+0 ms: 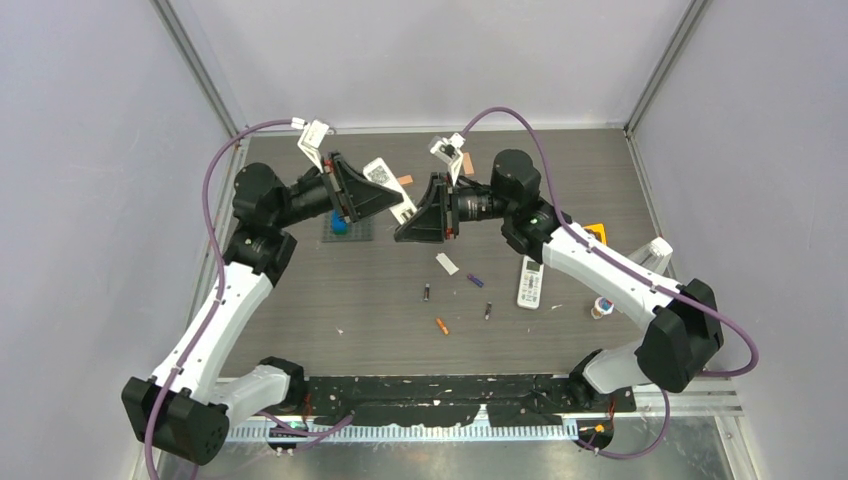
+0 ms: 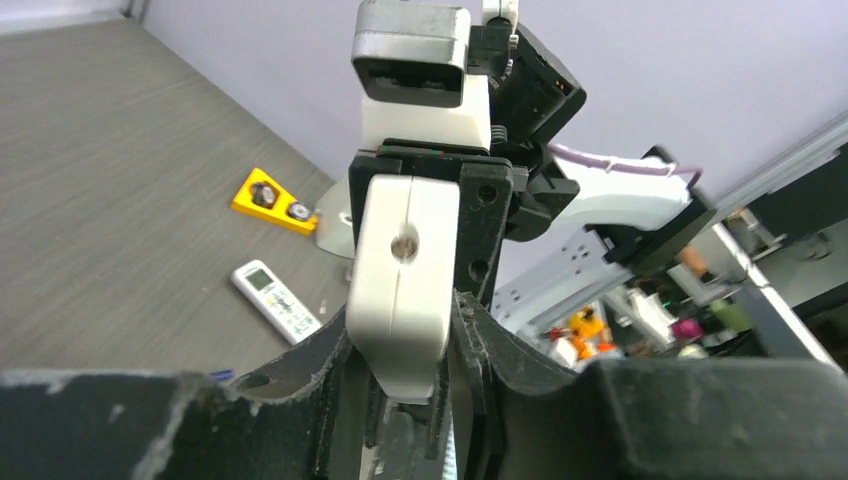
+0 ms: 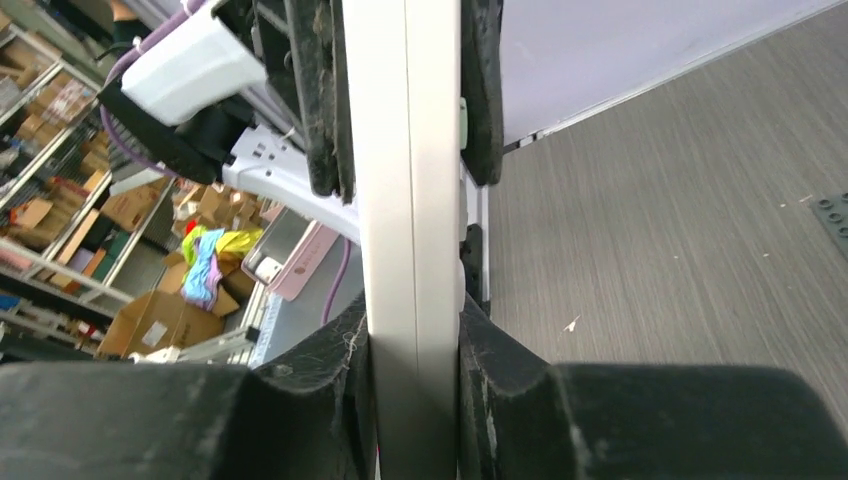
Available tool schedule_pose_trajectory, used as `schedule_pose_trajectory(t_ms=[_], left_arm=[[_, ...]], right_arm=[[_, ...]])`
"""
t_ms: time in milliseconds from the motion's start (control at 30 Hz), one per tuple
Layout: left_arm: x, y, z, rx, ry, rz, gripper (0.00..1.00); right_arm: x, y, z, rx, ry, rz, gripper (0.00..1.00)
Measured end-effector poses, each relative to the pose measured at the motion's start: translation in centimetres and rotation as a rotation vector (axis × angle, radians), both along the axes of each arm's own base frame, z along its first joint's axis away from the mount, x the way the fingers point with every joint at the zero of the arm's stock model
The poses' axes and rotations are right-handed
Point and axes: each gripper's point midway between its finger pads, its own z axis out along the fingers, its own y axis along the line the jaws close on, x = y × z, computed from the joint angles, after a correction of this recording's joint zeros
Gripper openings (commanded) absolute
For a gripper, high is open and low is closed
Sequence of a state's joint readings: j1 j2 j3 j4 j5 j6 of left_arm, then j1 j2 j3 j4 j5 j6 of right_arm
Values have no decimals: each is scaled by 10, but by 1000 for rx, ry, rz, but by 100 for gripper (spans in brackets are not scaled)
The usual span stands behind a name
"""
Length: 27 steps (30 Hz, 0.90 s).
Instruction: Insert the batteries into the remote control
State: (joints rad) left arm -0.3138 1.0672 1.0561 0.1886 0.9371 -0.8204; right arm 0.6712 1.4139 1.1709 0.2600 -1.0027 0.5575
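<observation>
My right gripper holds one white remote control (image 1: 383, 177) up above the back of the table, its label side up. My left gripper (image 1: 388, 203) is letting go of it; in the left wrist view (image 2: 405, 372) the remote's end (image 2: 405, 275) sits between the jaws. My right gripper (image 1: 408, 228) is shut on it from the other side; in the right wrist view (image 3: 412, 350) the remote's edge (image 3: 408, 200) stands upright between the pads. The batteries lie loose on the table: a dark one (image 1: 426, 293), a purple one (image 1: 475, 281), an orange one (image 1: 442, 326) and another dark one (image 1: 488, 311).
A second white remote (image 1: 530, 282) (image 2: 277, 300) lies at the right. A small white flat piece (image 1: 447, 264) lies near the batteries. A yellow holder (image 1: 596, 232) (image 2: 275, 200), orange-tan blocks (image 1: 404, 180) and a blue brick on a grey plate (image 1: 340, 226) sit further back.
</observation>
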Motion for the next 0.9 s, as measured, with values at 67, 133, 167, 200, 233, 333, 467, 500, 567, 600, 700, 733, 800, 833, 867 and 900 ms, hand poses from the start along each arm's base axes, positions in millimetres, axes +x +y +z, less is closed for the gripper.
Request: schedule_pose_trajectory(t_ms=[67, 133, 167, 200, 233, 333, 467, 500, 567, 600, 700, 733, 800, 833, 867, 900], left_arm=[[6, 0, 1, -43, 22, 29, 43], [13, 0, -1, -90, 61, 62, 44], [16, 1, -2, -113, 79, 78, 41], [19, 1, -2, -135, 90, 94, 37], [21, 2, -2, -155, 100, 106, 36], [26, 3, 2, -200, 110, 134, 35], [30, 6, 8, -239, 110, 165, 40], [31, 7, 9, -244, 108, 170, 43], [33, 8, 12, -253, 103, 181, 46], [33, 8, 12, -257, 101, 184, 46], [34, 9, 15, -265, 94, 190, 49], [34, 9, 15, -266, 93, 191, 49], [35, 8, 15, -266, 92, 191, 49], [35, 8, 15, -266, 91, 191, 49], [36, 8, 14, -266, 92, 191, 49], [36, 8, 14, -265, 94, 191, 46]], right_arm=[[5, 2, 4, 16, 19, -30, 12], [9, 3, 9, 37, 40, -58, 12], [10, 4, 11, 47, 51, -69, 12], [11, 4, 12, 54, 65, -75, 12], [12, 4, 13, 63, 79, -82, 12], [16, 7, 16, 82, 108, -93, 12], [18, 9, 20, 108, 133, -95, 14], [18, 9, 21, 112, 137, -94, 15], [17, 9, 22, 119, 143, -92, 16], [17, 9, 23, 123, 144, -91, 16], [17, 9, 25, 130, 149, -86, 17], [17, 10, 24, 131, 151, -85, 17], [18, 11, 22, 129, 159, -84, 18], [19, 11, 22, 127, 164, -84, 18], [19, 12, 20, 124, 171, -83, 19], [20, 13, 18, 119, 178, -81, 19]])
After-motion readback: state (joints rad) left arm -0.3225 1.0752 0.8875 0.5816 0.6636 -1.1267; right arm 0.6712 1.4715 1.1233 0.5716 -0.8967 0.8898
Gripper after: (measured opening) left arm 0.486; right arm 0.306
